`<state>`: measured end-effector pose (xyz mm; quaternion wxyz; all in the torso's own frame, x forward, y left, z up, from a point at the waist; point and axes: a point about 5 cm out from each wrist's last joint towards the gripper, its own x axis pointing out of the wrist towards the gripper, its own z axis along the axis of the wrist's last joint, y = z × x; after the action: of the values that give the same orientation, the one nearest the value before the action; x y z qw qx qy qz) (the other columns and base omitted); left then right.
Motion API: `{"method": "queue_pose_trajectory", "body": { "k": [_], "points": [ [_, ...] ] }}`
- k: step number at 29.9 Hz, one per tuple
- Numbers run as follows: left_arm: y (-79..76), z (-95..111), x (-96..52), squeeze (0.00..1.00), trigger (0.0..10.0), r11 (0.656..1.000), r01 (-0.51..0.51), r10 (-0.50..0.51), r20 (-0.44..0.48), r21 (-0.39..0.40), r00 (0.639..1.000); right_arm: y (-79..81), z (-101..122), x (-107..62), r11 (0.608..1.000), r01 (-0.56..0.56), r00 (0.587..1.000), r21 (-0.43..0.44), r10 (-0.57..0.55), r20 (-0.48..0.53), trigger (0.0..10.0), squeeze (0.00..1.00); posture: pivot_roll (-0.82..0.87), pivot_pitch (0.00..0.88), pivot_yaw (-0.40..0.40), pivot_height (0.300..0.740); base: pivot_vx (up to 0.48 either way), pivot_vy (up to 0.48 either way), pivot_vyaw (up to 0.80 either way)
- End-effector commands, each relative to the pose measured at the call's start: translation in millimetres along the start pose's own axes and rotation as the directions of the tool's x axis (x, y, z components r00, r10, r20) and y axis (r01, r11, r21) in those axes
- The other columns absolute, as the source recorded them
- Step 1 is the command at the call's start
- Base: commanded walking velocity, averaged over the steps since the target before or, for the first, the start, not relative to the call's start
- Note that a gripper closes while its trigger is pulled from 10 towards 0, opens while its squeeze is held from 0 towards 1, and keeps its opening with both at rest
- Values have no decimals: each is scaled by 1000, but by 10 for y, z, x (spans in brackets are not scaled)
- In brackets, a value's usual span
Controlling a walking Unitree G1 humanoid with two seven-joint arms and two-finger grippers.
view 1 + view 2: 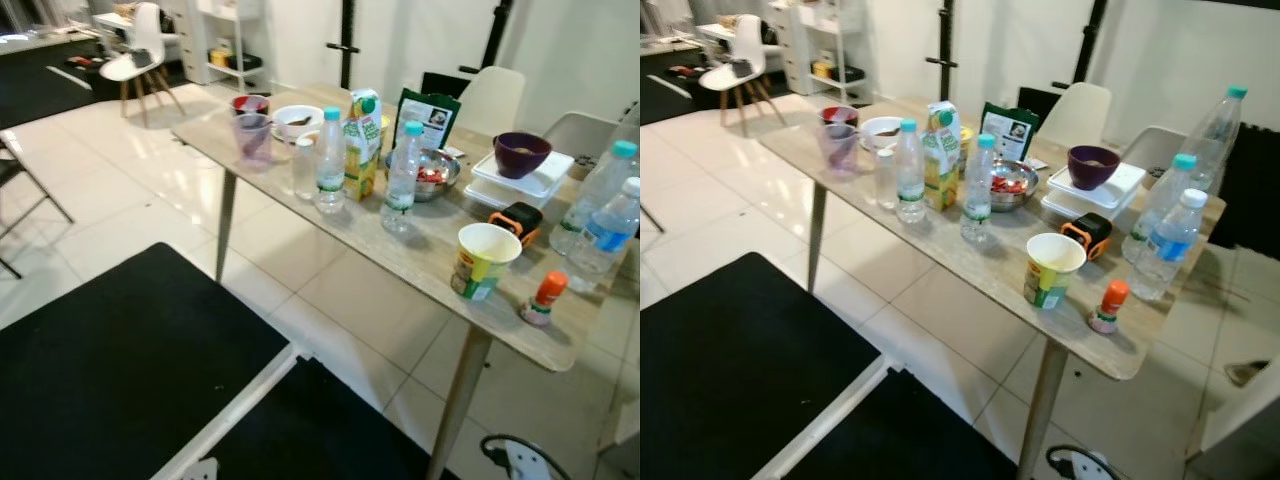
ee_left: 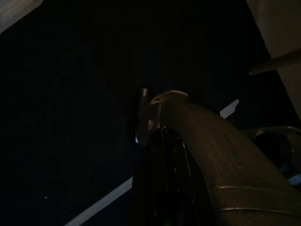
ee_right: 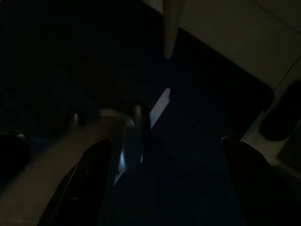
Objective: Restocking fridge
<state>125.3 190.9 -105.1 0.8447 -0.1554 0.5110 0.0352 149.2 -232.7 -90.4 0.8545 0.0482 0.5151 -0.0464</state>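
Observation:
A light wooden table [image 1: 440,250] holds the goods. Two small water bottles [image 1: 330,160] [image 1: 402,180] stand at its near edge, with a juice carton [image 1: 362,145] between them. Three larger water bottles [image 1: 600,205] stand at the right end. In front of them are a yellow paper cup [image 1: 482,262] and a small orange-capped bottle [image 1: 543,300]. My left arm is moving; the right hangs nearly still. My left gripper [image 2: 162,141] and right gripper [image 3: 162,179] are in deep shade above the black mat.
Also on the table are a purple jug [image 1: 252,135], a white bowl [image 1: 297,120], a metal bowl [image 1: 435,172], a green bag [image 1: 428,115], a purple bowl [image 1: 521,153] on white trays and a tape measure [image 1: 515,220]. A black mat [image 1: 120,370] covers the near floor. White chairs [image 1: 490,95] stand behind.

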Motion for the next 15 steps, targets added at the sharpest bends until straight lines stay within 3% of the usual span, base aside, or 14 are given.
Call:
{"method": "queue_pose_trajectory", "body": {
  "k": [1, 15],
  "points": [
    [18, -24, -7, 0, 10000, 1000, -8, 8, -9, 9, 1000, -49, 19, -8, 1000, 13, 1000, 7, -13, -1, 10000, 0, 6, 0, 11, 740, 270, 0, 0],
    [15, 8, -3, 0, 10000, 1000, -17, 17, 14, -8, 1000, -48, -7, -9, 1000, 11, 1000, 9, -10, -19, 10000, 0, 6, 0, 10, 740, 17, 0, -776]
  ]
}}
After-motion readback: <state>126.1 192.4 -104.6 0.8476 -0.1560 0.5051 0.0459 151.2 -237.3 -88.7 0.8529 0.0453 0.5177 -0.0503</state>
